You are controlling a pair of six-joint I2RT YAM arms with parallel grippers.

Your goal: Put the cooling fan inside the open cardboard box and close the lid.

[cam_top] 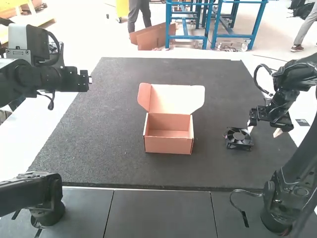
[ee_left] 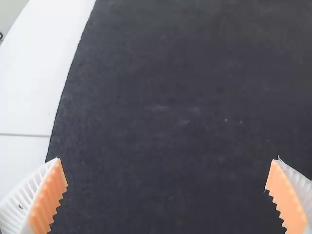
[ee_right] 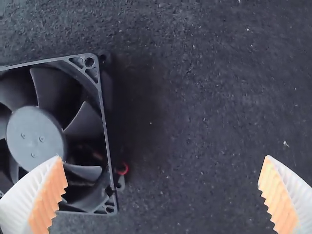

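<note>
Right fingers (ee_right: 41,195): spread wide, nothing held. One orange pad is seen over the near corner of the cooling fan (ee_right: 48,136); the other is over bare mat (ee_right: 209,97), well off the fan.
Left fingers (ee_left: 46,200): spread wide, nothing held, above bare mat near its edge and the white desk (ee_left: 29,73).
Cooling fan: lies flat on the mat, blades up, to the right of the cardboard box (cam_top: 168,134) and apart from it. A short red wire (ee_right: 122,169) shows at one corner.
Box: upright at mid-mat, its lid (cam_top: 176,98) raised at the back, interior seen bare.
Step in hand: judged as the approach to the grasp, fan not yet gripped.
Doing it well: the gap should be centred over the fan before any descent, since the frame sits off to one side. The pads are best set on two opposite outer walls of the frame, never on the blades. The wire should be kept out of the pinch.
Right arm (cam_top: 292,74): bent over the mat's right side, wrist pointed down, fingers hovering just beside the fan.
Left arm (cam_top: 44,78): held level and high over the mat's left edge, far from the box.
</note>
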